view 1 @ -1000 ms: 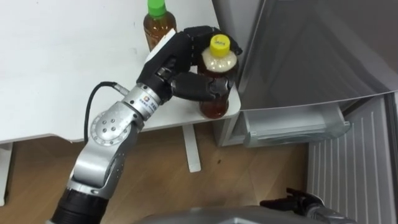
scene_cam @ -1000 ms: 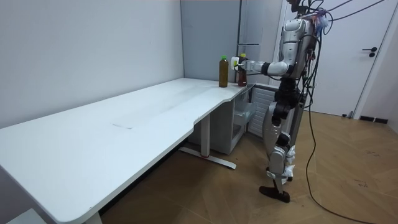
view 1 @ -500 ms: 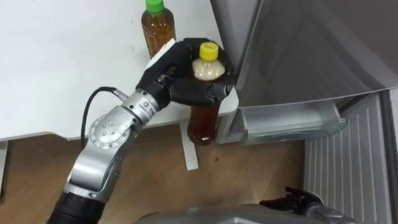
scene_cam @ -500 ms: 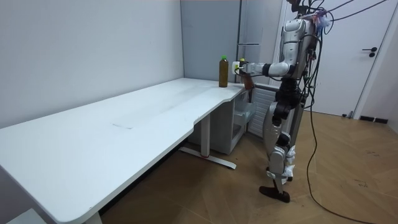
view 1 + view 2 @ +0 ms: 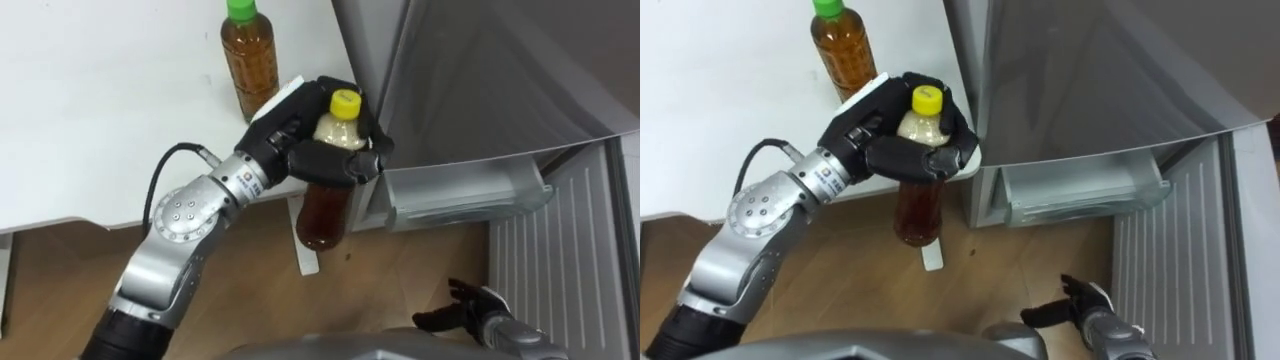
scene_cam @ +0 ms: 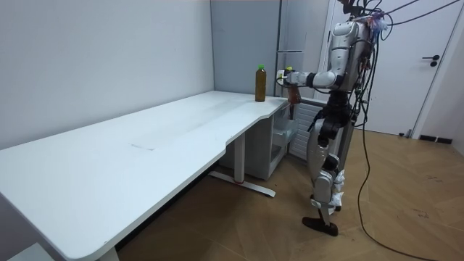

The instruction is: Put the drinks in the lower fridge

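My left hand [image 5: 310, 145] [image 5: 902, 145] is shut round the neck of a yellow-capped bottle of brown drink [image 5: 325, 195] [image 5: 917, 205], which hangs in the air off the corner of the white table [image 5: 90, 110], beside the grey fridge [image 5: 480, 80]. In the room view that bottle [image 6: 291, 90] is held out in front of me. A green-capped bottle of brown drink [image 5: 248, 60] [image 6: 260, 83] stands on the table near its corner. My right hand [image 5: 478, 312] [image 5: 1080, 305] hangs low with relaxed fingers over the wooden floor.
The fridge's lower door [image 5: 570, 250] stands open on my right, and a door shelf [image 5: 465, 200] juts out under the upper door. A white table leg [image 5: 305, 245] drops behind the held bottle. I stand at the table's end by the fridge.
My left hand has lifted the yellow-capped bottle off the table corner and carried it out past the edge toward me. My right hand has risen a little into view.
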Motion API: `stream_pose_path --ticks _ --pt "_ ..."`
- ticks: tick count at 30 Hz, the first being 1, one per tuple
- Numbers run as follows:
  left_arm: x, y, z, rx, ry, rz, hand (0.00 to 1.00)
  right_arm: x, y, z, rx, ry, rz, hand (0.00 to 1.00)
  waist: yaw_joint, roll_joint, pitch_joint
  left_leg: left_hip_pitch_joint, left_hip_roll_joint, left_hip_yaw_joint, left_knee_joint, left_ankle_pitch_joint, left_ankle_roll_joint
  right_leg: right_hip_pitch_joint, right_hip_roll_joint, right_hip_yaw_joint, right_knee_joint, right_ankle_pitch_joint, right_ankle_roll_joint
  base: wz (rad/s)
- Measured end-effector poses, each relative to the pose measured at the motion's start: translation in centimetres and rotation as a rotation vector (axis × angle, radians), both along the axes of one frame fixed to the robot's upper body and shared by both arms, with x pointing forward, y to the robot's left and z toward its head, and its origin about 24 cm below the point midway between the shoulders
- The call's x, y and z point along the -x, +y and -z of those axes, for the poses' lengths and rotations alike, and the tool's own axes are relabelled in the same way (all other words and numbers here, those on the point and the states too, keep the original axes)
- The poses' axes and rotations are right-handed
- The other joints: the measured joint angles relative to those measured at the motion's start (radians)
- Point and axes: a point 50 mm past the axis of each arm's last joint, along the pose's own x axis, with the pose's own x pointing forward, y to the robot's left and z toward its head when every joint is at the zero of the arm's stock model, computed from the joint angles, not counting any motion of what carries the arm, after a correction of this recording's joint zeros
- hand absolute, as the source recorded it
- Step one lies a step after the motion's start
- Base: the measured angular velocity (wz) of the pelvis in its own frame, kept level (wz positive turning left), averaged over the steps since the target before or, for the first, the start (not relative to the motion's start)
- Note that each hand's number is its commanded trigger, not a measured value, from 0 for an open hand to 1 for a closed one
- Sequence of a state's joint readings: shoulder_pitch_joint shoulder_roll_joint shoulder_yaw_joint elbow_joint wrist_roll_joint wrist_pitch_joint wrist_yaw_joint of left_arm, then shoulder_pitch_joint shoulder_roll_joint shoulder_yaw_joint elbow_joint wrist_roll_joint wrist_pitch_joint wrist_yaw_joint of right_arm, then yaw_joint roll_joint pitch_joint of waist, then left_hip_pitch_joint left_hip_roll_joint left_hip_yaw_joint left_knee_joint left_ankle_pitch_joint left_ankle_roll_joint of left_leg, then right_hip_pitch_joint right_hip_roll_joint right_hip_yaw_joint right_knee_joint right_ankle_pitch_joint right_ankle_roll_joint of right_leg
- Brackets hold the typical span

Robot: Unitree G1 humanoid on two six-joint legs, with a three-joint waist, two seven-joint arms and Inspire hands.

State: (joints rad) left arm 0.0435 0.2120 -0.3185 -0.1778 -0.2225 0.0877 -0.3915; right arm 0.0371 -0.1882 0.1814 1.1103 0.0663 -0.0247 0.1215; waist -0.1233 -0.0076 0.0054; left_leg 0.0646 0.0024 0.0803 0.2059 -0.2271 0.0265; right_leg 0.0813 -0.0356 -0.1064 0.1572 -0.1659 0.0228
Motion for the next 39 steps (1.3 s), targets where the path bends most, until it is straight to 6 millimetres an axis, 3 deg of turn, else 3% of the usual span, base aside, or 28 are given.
stream_pose_path --ticks 5,10,18,26,34,39 --pt "-0.1 -2.0 -0.3 0.071 0.015 0.104 1.00 -1.3 1.2 -0.6 -0.046 -0.068 -0.095 0.00 -0.019 0.002 0.0040 -0.001 0.002 0.007 0.001 0.000 0.000 -0.006 0.002 0.013 0.014 0.000 -0.001 -0.05" --pt "0.3 -2.9 1.2 0.045 0.074 0.161 1.00 -2.5 2.4 -1.7 -0.115 -0.153 -0.155 0.00 -0.039 0.004 0.0066 0.001 0.004 0.021 -0.002 0.000 0.000 -0.016 0.003 0.023 0.019 0.000 -0.001 -0.09" --pt "0.1 -3.2 1.1 0.031 0.064 0.182 1.00 -3.4 4.7 -3.6 -0.254 -0.258 -0.276 0.00 -0.064 -0.020 0.0209 -0.003 0.004 0.033 -0.002 0.000 0.000 -0.033 0.003 0.030 0.031 0.000 -0.001 -0.04" --pt "-0.4 -4.6 -0.1 0.037 -0.008 0.221 1.00 -4.4 6.7 -5.0 -0.392 -0.315 -0.364 0.00 -0.065 -0.022 0.0191 -0.021 0.006 0.052 0.001 0.000 0.000 -0.065 0.005 0.052 0.042 0.000 -0.001 -0.08" --pt "-0.6 -4.8 -0.1 -0.020 -0.039 0.227 1.00 -4.8 8.1 -6.6 -0.575 -0.380 -0.370 0.00 -0.066 -0.024 0.0178 -0.021 0.007 0.055 0.005 0.000 0.000 -0.064 0.005 0.052 0.047 0.000 -0.001 0.00" --pt "-0.7 -4.7 0.3 -0.116 -0.079 0.206 1.00 -4.7 7.9 -6.7 -0.642 -0.372 -0.368 0.00 -0.063 -0.028 0.0155 -0.021 0.008 0.055 0.015 0.000 0.000 -0.060 0.004 0.052 0.049 0.001 -0.001 0.00"
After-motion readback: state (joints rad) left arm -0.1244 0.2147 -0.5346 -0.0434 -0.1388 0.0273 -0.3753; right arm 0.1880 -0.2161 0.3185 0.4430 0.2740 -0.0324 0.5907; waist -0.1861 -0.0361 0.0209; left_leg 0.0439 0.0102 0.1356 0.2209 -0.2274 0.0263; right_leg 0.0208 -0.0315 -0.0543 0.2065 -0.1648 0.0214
